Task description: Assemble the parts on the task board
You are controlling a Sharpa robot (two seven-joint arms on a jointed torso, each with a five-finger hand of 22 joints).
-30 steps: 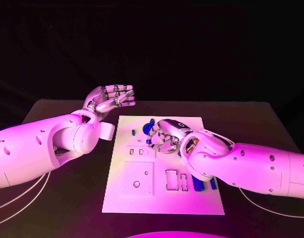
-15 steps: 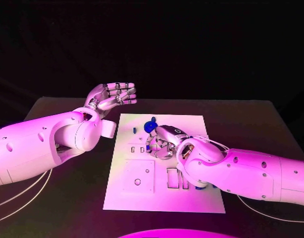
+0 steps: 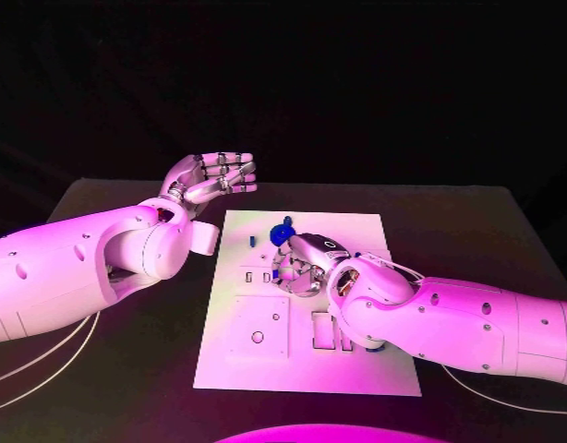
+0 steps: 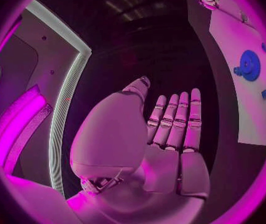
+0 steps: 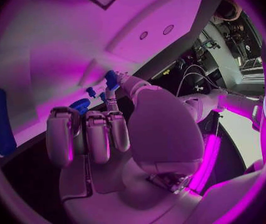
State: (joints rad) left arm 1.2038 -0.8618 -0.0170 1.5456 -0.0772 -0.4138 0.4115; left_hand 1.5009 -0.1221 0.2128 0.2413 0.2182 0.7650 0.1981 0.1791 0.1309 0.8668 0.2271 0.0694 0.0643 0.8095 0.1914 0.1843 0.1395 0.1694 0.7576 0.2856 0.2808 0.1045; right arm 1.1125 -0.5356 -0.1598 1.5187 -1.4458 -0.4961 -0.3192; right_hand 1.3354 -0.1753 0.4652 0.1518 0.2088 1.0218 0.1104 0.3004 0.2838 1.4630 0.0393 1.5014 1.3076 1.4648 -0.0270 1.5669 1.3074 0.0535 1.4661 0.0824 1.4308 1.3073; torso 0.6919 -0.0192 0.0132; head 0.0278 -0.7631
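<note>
Right hand (image 3: 300,268) pinches a small blue part (image 5: 112,79) over the board (image 3: 364,369) mid-desk; seat it squarely, gently. Left hand (image 3: 211,178) hovers empty, fingers apart, beyond the board.

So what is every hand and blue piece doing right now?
Left hand: raised off the table beyond the board's far left corner, fingers apart, holding nothing.
Right hand: over the task board, fingers curled down, a small blue part at its fingertips.
Task board: flat on the table.
Blue gear: resting on the board near its far edge.
Long blue part: lying flat on the board.
</note>
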